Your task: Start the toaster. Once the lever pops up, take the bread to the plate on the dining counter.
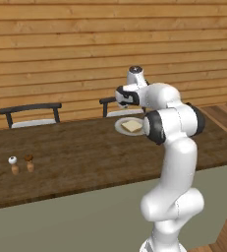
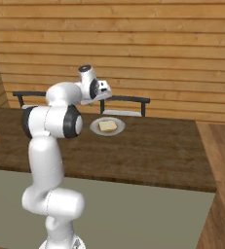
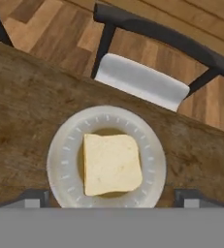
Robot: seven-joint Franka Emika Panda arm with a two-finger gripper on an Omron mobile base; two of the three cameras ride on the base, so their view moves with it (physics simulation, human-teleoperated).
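The gripper [image 3: 111, 198] stands wide open and holds nothing: in the hand view its two dark finger tips [image 3: 33, 197] sit far apart at the bottom, one on each side of the plate [image 3: 60, 145], touching neither plate nor bread [image 3: 111, 163]. The hand hangs above the plate and looks straight down on it.

The bread lies flat in the middle of the round white-grey plate, which rests on the dining counter [image 1: 75, 157] near its far edge. Just beyond that edge stands a dark-framed chair [image 3: 147, 82] with a pale seat.

In the left base view the arm [image 1: 174, 162] rises from the lower right, bends at the elbow and reaches forward over the counter, wrist [image 1: 134, 86] above the plate. Two small shakers [image 1: 21, 164] stand well apart from the plate, toward the counter's left end.
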